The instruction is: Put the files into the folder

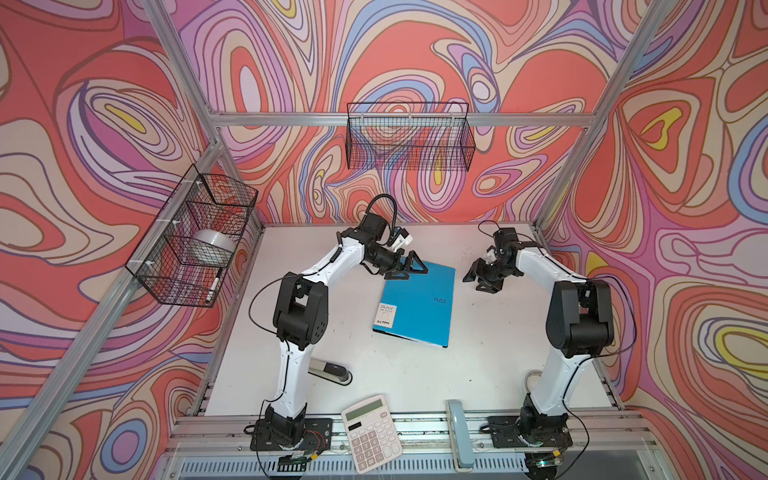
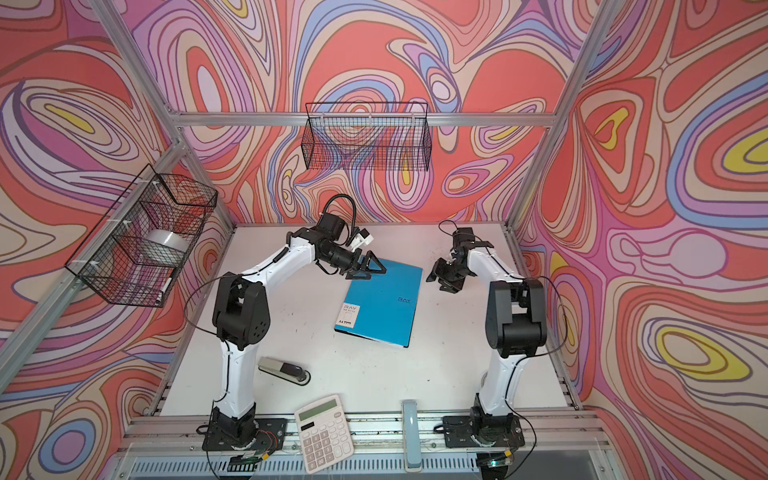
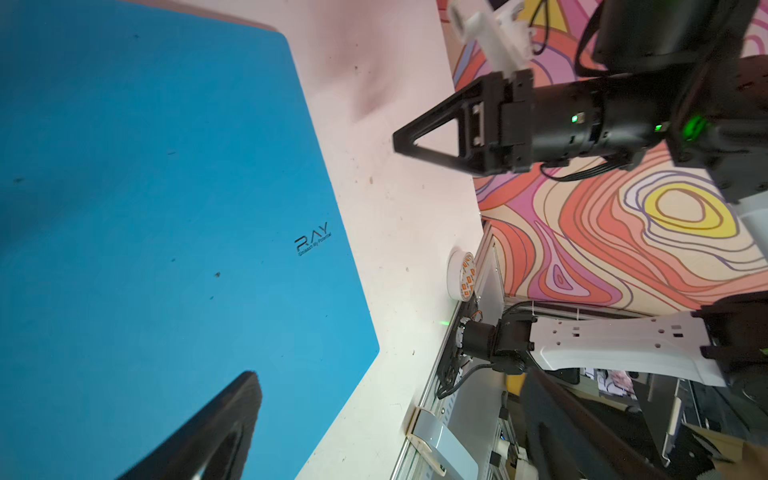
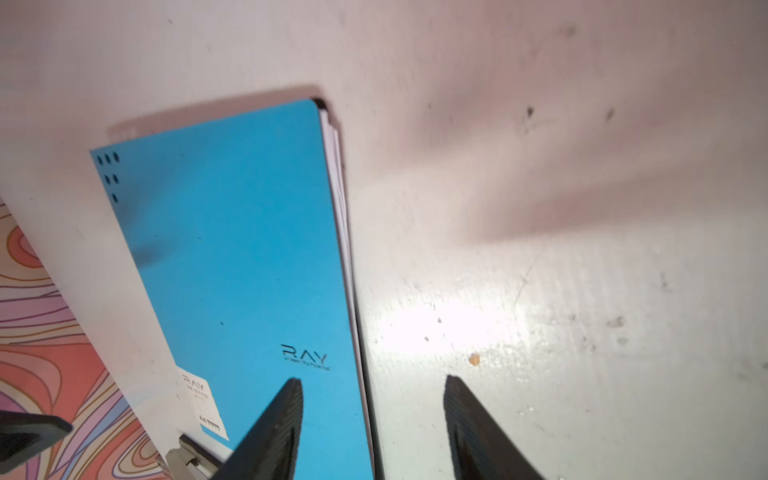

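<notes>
The blue folder (image 1: 415, 307) (image 2: 378, 303) lies closed and flat on the white table, its "RAY" lettering and white label facing up. Thin white edges of the files (image 4: 334, 166) show along its open side in the right wrist view; the rest of them is hidden inside. My left gripper (image 1: 409, 269) (image 2: 370, 268) (image 3: 388, 386) hangs open over the folder's (image 3: 145, 208) far left corner, holding nothing. Just off the far right corner, my right gripper (image 1: 478, 278) (image 2: 442, 276) (image 4: 372, 380) is open and empty. Both of its fingers sit above bare table.
A stapler (image 1: 332, 370) lies near the left arm's base. A calculator (image 1: 372, 432) and a pale blue-grey device (image 1: 459, 432) rest on the front rail. A tape roll (image 3: 461, 276) sits near the right arm's base. Wire baskets hang on the left wall (image 1: 195, 232) and the back wall (image 1: 409, 141).
</notes>
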You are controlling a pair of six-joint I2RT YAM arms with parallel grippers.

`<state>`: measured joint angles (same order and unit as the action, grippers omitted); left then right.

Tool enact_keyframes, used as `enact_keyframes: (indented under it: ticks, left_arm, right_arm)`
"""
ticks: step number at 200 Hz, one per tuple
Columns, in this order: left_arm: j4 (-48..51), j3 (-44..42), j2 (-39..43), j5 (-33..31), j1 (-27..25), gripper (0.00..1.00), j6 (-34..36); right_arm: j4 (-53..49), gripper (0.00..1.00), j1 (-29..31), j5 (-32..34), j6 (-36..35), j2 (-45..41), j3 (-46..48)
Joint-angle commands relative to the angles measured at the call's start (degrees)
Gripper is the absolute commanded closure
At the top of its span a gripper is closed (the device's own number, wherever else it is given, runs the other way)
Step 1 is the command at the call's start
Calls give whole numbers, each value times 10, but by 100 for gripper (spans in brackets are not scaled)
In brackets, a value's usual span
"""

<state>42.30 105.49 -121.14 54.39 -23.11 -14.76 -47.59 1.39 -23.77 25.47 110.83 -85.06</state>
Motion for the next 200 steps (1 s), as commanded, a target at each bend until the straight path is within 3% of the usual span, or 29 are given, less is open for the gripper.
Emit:
enact_keyframes:
  ticks: [1, 58, 113, 143, 170, 196, 200]
  left_arm:
    - [51, -25, 78, -60, 44, 2, 27]
    - [125, -183, 217, -105, 185, 1, 122]
    - [146, -290, 333, -179, 231, 0, 209]
    - [99, -360, 388, -224, 259, 0, 218]
    - [14, -430, 396, -225, 307, 0, 201]
    - [-165, -530, 406, -222, 355, 0, 141]
    - [-201, -548, 409, -223, 359, 0, 132]
  right_arm:
    - [-22, 43, -3, -26, -22, 62, -47]
    - [-18, 44, 1, -72, -18, 161, -115]
    - [-37, 44, 50, -132, -44, 248, -203]
    - [-55, 44, 86, -109, -44, 293, -273]
    - [70, 43, 74, -15, -11, 212, -191]
    - [274, 41, 47, 70, -7, 63, -5]
    - [305, 36, 42, 73, -11, 43, 21]
